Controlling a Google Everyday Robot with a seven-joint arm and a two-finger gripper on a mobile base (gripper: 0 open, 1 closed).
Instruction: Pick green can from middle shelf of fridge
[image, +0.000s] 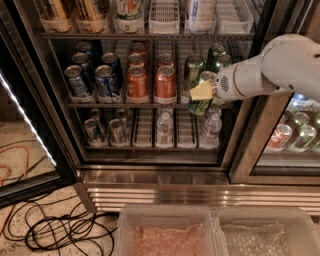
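- Camera view: the gripper (203, 94) is at the front edge of the middle shelf (145, 105), in its green lane, and is closed on the green can (200, 106).
- The can's long axis is near upright but tilted, with the silver top leaning toward the arm (280, 67) and the base dipping below the shelf's front rail.
- A pale yellow, wedge-shaped pad (201, 91) presses on the can's glossy green wall.
- The arm's shell is smooth white plastic, rounded, with a perforated disc near the wrist.
- The shelf is a dark wire rack in the fridge (150, 176), which has a ribbed steel base.
- Shiny blue cans (105, 80), orange-red cans (165, 82) and more green cans (193, 70) stand upright in rows.
- Clear water bottles (164, 127) stand on the tier below.
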